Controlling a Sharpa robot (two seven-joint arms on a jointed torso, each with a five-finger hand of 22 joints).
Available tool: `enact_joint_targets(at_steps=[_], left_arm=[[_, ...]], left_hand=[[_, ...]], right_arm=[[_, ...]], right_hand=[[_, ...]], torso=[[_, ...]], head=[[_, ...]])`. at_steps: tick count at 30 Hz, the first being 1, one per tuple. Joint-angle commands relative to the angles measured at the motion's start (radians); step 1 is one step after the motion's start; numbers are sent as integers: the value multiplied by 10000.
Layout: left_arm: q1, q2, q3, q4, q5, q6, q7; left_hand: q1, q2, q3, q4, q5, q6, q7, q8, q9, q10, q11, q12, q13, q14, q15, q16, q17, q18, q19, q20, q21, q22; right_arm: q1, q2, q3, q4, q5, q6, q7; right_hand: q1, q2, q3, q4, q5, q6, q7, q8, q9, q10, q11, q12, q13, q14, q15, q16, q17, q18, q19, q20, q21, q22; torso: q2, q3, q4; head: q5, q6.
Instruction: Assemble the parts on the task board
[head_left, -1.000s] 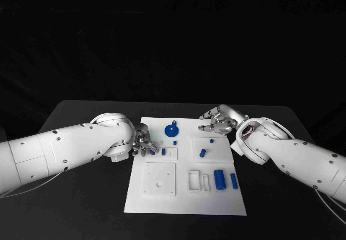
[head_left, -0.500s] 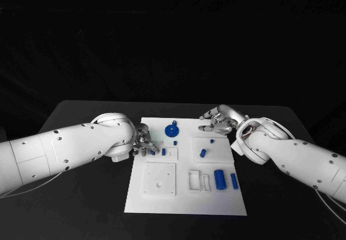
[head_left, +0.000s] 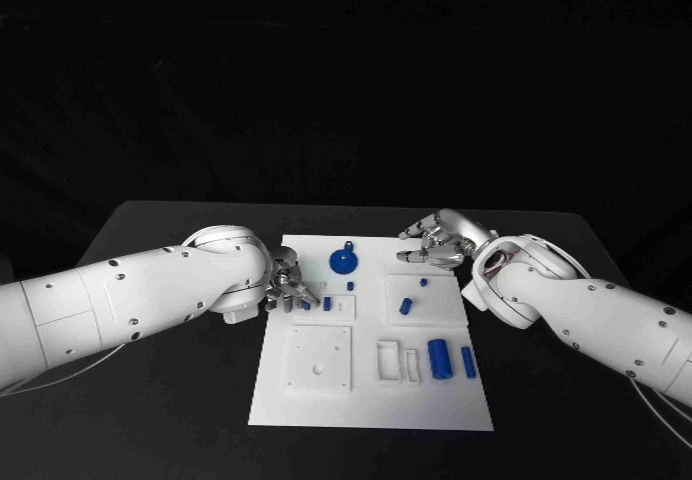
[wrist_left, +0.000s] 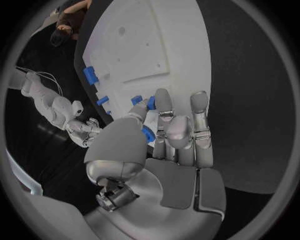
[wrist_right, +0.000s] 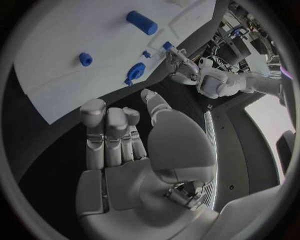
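Observation:
The white task board (head_left: 375, 400) lies mid-table. On it are a blue disc with a pin (head_left: 343, 263), small blue pegs (head_left: 327, 302) (head_left: 407, 306) and two blue cylinders (head_left: 438, 359) (head_left: 469, 362). My left hand (head_left: 284, 285) is at the board's left edge. In the left wrist view this hand (wrist_left: 175, 150) has long fingers stretched toward the board (wrist_left: 144, 45), and a small blue part (wrist_left: 148, 134) sits pinched between thumb and finger. My right hand (head_left: 437, 245) hovers at the board's far right corner. Seen from its wrist, it (wrist_right: 125, 145) holds nothing, thumb apart from the fingers.
Several white raised blocks stand on the board, among them a square one (head_left: 319, 357) at front left and a slotted one (head_left: 391, 361) beside the cylinders. Black table (head_left: 173, 420) surrounds the board. Both white forearms flank the board's sides.

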Motion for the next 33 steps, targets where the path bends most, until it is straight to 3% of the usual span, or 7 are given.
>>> enact_joint_targets(at_steps=[1, 8, 11, 18, 22, 24, 33], left_arm=[[-71, 49, -43, 18, 79, 196, 30], [-71, 40, -43, 8, 77, 219, 28], [-71, 30, -43, -4, 77, 240, 21], [-71, 4, -43, -32, 77, 247, 3], [-71, -6, -43, -39, -1, 255, -29], [-71, -12, -43, -40, -37, 265, -40], [-71, -26, -43, -47, -83, 184, -41]], left_hand=[[79, -122, -28, 159, -42, -70, -11, -44, 7, 502, -80, 0, 8, 11, -77, -60, -10, -17, -3, -62, -66, 182], [20, -249, -106, 378, -136, -49, -14, -30, 25, 502, -80, 3, 10, 8, -82, -60, -9, -24, 3, -71, -69, 182], [-16, -331, -152, 546, -634, -27, -5, -11, 45, 502, -77, 3, 10, 4, -83, -68, -17, -31, 0, -76, -75, 181], [12, -477, -155, 846, -848, -17, -1, 15, 92, 503, -71, -1, 13, 5, -86, -76, -17, -45, 4, -87, -90, 181], [-93, -712, -98, 1207, -1692, 36, 16, 61, 143, 502, -62, -1, 12, 4, -84, -88, -26, -46, 9, -89, -98, 180], [-33, -883, 26, 1472, -1781, 40, 22, 74, 179, 502, -58, -7, 11, 0, -86, -100, -35, -51, 11, -95, -106, 180], [-30, -923, 20, 1595, -1818, 47, 26, 77, 200, 503, -57, 2, 13, 6, -89, -88, -7, -54, 16, -98, -107, 181]], right_arm=[[-6, 10, 4, 5, -34, 59, 60], [-9, 24, 4, -8, -34, 58, 68], [-12, 23, 4, -12, -34, 57, 70], [-17, 20, 4, -15, -34, 56, 70], [-20, 21, 4, -17, -34, 59, 74], [-22, 20, 4, -17, -34, 60, 75], [-26, 27, 4, -25, -33, 62, 78]], right_hand=[[-67, -5, 22, 3, 25, -59, 20, -34, -8, -58, -10, -38, -6, 8, -3, -35, -14, 37, 75, -6, -40, 977], [-67, -5, 22, 3, 25, -59, 20, -34, -8, -58, -10, -38, -6, 8, -3, -35, -14, 37, 75, -6, -40, 977], [-67, -5, 22, 3, 25, -59, 20, -34, -8, -58, -10, -38, -6, 8, -3, -35, -14, 37, 75, -6, -40, 977], [-67, -5, 22, 3, 25, -59, 20, -34, -8, -58, -10, -38, -6, 8, -3, -35, -14, 37, 75, -6, -40, 977], [-67, -5, 22, 3, 25, -59, 20, -34, -8, -58, -10, -38, -6, 8, -3, -35, -14, 37, 75, -6, -40, 977], [-75, -11, 9, 8, 38, -80, 21, -35, -8, -64, -9, -48, -14, 7, -2, -45, -20, 38, 73, -5, -59, 973], [-78, -13, 3, 10, 43, -88, 21, -35, -9, -66, -9, -53, -17, 6, -1, -49, -23, 39, 72, -5, -67, 972]], torso=[[7, -1, 0], [3, -2, 3], [4, -6, 4], [3, -7, 1], [1, -8, 0], [4, -9, 1], [0, -9, 0]], head=[[-1, -1], [-4, -5], [-9, -16], [-8, -20], [-7, -16], [-12, -20], [-17, -25]])
